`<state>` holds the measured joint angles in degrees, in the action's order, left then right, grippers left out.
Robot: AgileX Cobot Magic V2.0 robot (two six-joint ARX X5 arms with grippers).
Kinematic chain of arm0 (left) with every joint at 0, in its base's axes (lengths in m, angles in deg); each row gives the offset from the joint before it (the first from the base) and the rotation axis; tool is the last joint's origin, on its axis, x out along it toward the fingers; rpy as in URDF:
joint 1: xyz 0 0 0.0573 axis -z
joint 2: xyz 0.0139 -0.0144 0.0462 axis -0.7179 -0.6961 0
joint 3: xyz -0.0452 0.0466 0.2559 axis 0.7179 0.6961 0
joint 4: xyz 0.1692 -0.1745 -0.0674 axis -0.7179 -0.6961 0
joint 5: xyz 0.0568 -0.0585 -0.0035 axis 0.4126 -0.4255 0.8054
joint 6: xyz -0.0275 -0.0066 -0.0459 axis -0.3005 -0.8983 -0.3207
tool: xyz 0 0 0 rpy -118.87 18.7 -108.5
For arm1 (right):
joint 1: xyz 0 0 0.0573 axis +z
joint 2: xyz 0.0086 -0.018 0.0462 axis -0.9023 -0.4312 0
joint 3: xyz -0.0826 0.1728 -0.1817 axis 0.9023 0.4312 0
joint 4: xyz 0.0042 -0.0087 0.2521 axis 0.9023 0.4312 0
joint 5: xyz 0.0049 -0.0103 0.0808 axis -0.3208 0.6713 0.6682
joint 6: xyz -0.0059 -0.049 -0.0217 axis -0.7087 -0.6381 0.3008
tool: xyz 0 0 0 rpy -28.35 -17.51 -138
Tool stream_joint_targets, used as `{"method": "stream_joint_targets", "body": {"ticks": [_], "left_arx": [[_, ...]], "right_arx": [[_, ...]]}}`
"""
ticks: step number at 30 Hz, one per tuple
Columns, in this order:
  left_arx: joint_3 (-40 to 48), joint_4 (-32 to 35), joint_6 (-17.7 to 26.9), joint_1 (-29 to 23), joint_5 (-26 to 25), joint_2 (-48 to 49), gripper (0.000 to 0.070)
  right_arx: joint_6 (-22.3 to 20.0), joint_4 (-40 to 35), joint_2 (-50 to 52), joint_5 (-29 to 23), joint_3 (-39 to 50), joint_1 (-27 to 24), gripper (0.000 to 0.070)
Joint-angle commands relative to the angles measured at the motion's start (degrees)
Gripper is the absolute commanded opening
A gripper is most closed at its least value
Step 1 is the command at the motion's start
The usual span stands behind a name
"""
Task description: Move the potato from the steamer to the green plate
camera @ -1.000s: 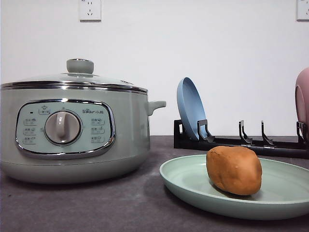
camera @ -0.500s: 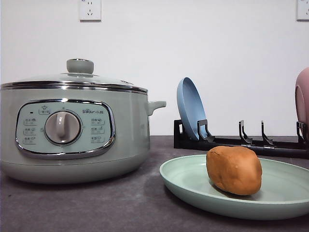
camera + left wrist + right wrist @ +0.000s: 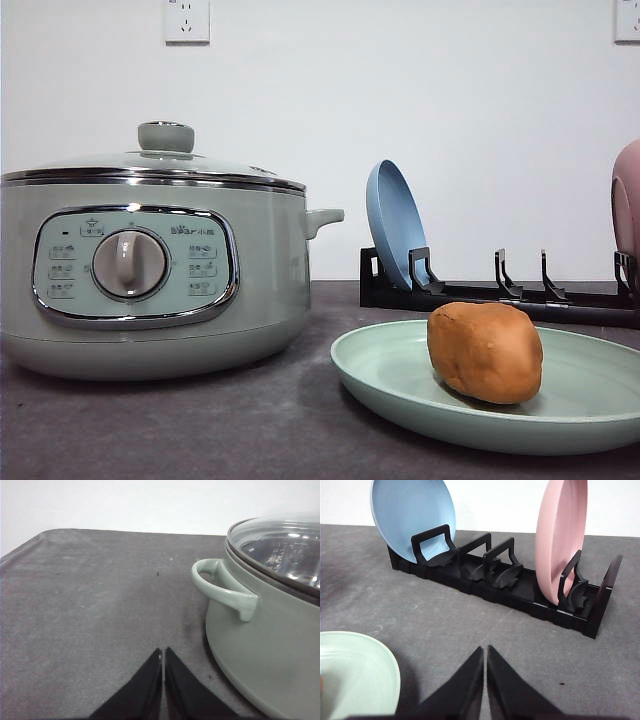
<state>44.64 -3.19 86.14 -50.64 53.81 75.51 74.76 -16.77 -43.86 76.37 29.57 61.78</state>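
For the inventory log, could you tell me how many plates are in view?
3: the green plate on the table with the potato on it, the blue plate and pink plate upright in the rack.

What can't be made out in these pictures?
- Pink plate: cut off by the front view's right edge.
- Steamer inside: lid glare in the left wrist view hides the contents.
- Panel labels: too small to read in the front view.
- Potato underside: hidden against the green plate.

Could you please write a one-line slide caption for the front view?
Potato resting on the green plate, beside the lidded steamer.
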Motion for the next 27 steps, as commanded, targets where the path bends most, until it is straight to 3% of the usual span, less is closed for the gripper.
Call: {"method": "stream_joint_targets", "body": {"ticks": [1,27], "left_arx": [[1.16,-0.4,-0.15,-0.07,-0.63,0.07,0.0],[1.16,-0.4,-0.15,-0.07,-0.63,0.07,0.0]], "right_arx": [[0.44,-0.2,0.15,-0.17,0.28,-0.09,0.0],[0.44,-0.2,0.15,-0.17,0.28,-0.09,0.0]]}}
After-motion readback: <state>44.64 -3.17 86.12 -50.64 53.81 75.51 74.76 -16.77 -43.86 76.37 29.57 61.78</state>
